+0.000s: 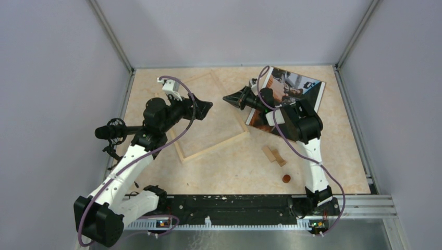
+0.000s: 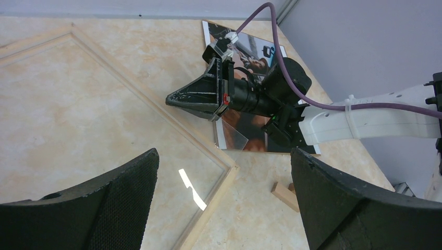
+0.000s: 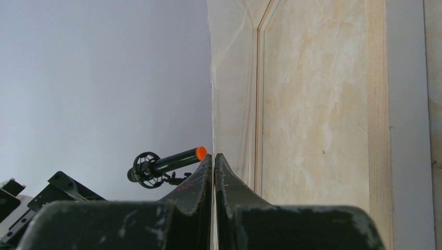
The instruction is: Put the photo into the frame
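While the left tool point(image 1: 206, 107) hangs over the frame point(image 1: 213, 147), its jaws stand wide with nothing between them. Left wrist view has both fingers point(image 2: 120, 203) spread along the bottom edge, and the frame's right corner lies on the tabletop point(image 1: 234, 166) under the gap. Right tool point(image 1: 226, 98) is closed tight, tips meeting, nothing visibly pinched. It points left toward the left tool, tip near the frame's right slat; it touches neither slat nor tabletop. Frame lies flat, turned diagonal, centre-left of the tabletop, marble pattern showing through its opening and a bright glare streak just inside the right corner. Photo point(image 1: 294, 83) lies flat, picture side up, at the far right near the side wall, fully outside the frame. Its near-left corner is just beside the frame's right corner, contact unclear. The right arm's wrist and forearm cover the photo's near part. Small wooden blocks point(image 1: 273, 155) lie together in front of the photo, right of the frame and apart from both. A small brown disc point(image 1: 286, 178) lies nearer the arm bases. A black rod point(image 1: 107, 132) sits at the left edge by the left arm; right wrist view shows an orange tip on it.
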`<action>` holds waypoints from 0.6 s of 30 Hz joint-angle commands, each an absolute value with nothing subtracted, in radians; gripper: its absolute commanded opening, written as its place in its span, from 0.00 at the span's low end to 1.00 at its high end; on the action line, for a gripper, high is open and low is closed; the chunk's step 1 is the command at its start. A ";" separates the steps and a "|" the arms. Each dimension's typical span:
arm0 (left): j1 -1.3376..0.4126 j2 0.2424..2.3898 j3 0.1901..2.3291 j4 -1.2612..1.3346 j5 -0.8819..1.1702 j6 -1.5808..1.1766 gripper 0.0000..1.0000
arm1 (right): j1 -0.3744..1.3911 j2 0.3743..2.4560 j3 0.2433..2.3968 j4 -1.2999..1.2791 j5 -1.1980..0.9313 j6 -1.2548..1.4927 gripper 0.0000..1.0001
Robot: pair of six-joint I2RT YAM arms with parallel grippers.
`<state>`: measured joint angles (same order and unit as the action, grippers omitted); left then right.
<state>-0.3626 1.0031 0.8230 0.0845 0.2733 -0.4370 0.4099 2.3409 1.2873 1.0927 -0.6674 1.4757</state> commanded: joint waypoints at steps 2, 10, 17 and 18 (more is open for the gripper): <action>-0.360 0.983 0.843 0.143 0.289 -0.439 0.98 | 0.414 2.332 1.283 1.168 -0.688 1.503 0.00; -0.360 0.982 0.842 0.143 0.288 -0.439 0.98 | 0.416 2.335 1.273 1.171 -0.686 1.504 0.00; -0.360 0.979 0.842 0.143 0.289 -0.439 0.98 | 0.421 2.341 1.269 1.162 -0.684 1.501 0.00; -0.360 0.980 0.843 0.142 0.290 -0.439 0.98 | 0.422 2.340 1.266 1.162 -0.683 1.500 0.00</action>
<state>-0.3626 1.0031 0.8230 0.0845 0.2733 -0.4370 0.4118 2.3455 1.2739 1.0954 -0.6781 1.4887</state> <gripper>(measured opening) 0.984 0.005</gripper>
